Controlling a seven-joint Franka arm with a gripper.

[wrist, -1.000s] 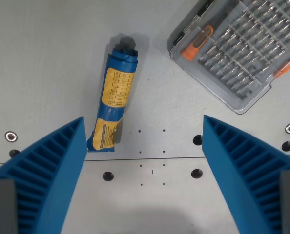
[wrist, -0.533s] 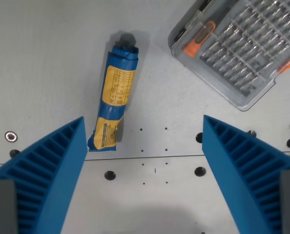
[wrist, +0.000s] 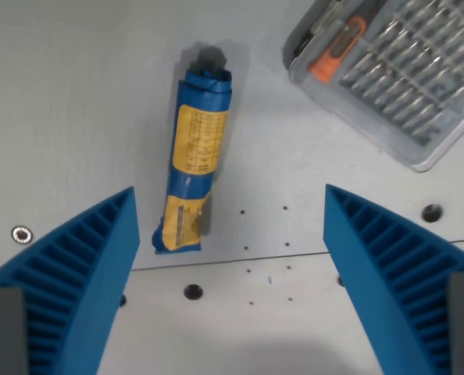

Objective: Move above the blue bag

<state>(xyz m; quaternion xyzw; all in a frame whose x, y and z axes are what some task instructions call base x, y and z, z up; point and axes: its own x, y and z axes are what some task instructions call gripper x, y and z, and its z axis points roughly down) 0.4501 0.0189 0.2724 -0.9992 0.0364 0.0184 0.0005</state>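
Observation:
The blue bag (wrist: pixel 194 160) is a rolled blue packet with a yellow label. It lies lengthwise on the grey table (wrist: pixel 76 94), left of the wrist view's centre, its near end beside my left finger. My gripper (wrist: pixel 230 258) is open and empty above the table. Its two blue ribbed fingers (wrist: pixel 76 273) stand at the wrist view's lower left and lower right. The bag lies mostly beyond the fingertips, towards the left finger, not centred in the gap.
A clear plastic case of screwdriver bits (wrist: pixel 396 70) with an orange driver handle (wrist: pixel 337 48) lies at the wrist view's upper right. The table has screw holes (wrist: pixel 192 292) and a seam line (wrist: pixel 240 262) running across between the fingers.
The whole scene has shifted right and slightly down in the picture, so the camera has moved. The bag now sits a little nearer the centre. The gripper stays open.

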